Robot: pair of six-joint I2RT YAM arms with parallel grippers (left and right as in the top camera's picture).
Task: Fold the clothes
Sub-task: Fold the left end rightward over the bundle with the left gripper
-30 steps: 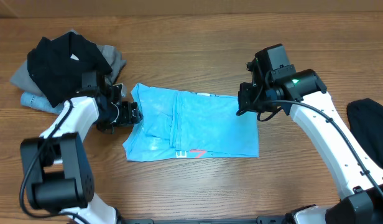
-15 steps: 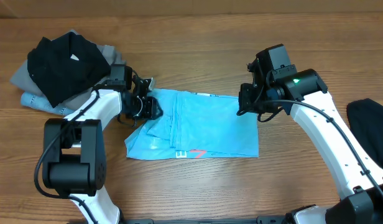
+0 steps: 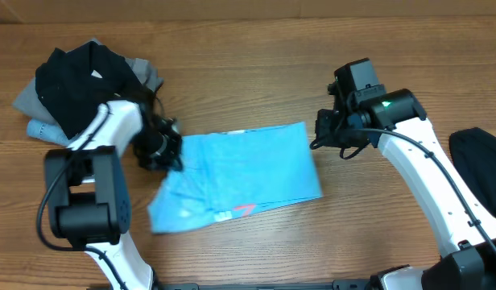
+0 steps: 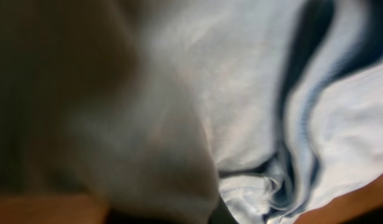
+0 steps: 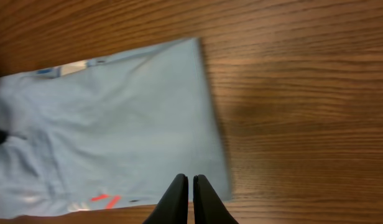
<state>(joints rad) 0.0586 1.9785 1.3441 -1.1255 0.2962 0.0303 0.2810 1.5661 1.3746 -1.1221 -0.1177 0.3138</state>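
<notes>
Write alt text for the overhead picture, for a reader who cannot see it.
A folded light blue T-shirt lies on a wooden table. The left pincer grips its left edge; the right pincer, shut and empty, hangs by its right edge. A pile of dark clothes sits at far left.

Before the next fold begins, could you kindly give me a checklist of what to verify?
1. The left gripper is shut on the light blue T-shirt at its left edge: ok.
2. The right gripper is shut and holds nothing: ok.
3. T-shirt lying flat: not ok, its left side is rumpled.
4. T-shirt apart from the clothes pile: ok.
5. Number of layers the left gripper pinches: cannot tell.
</notes>
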